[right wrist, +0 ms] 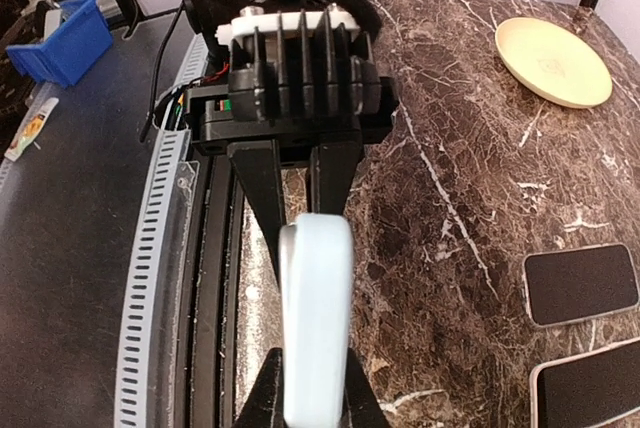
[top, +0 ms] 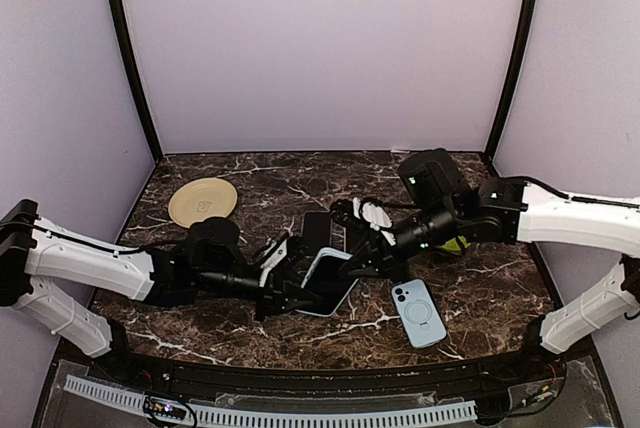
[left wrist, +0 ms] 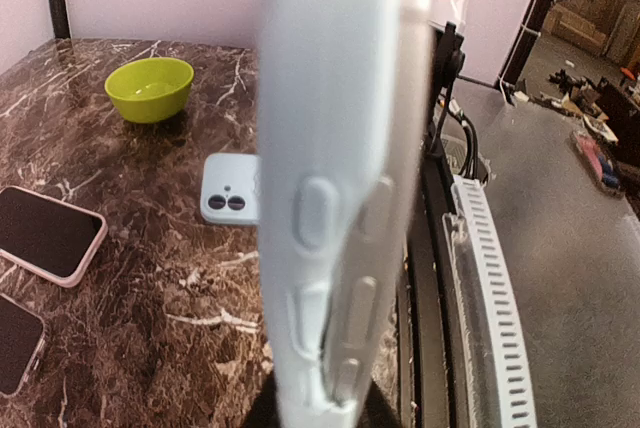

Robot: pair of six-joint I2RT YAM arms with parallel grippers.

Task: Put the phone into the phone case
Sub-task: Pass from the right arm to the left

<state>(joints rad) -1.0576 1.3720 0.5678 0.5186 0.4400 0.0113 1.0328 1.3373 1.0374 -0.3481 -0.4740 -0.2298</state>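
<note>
Your left gripper (top: 287,293) is clenching one end of the pale blue soft-plastic phone case (left wrist: 340,128). Your right gripper (top: 365,251) is pinching the opposite end, so both pincers are grasping the same object between them, and it seems to be lifted off the dark brown marble table (top: 250,333). You are holding it turned on its edge, I think so that each arm is bracing against the other while the dark-screened phone (top: 330,286) is being pressed into the shell. In the top view a dark face is showing inside the pale blue rim, so the phone seems to be lying in the case already. In the left wrist view a thin seam is running beside the side buttons, and I cannot tell if every corner is seated. The task's thing is therefore sitting directly between the fingertips of both grippers, touching them. Further out, a second pale blue slab with two camera holes (top: 418,313) is lying flat near the right gripper, and a spare pink-edged phone (left wrist: 45,233) is lying screen-up. A lime green round bowl (left wrist: 150,88) and a cream round plate (top: 203,201) are standing well apart.
</note>
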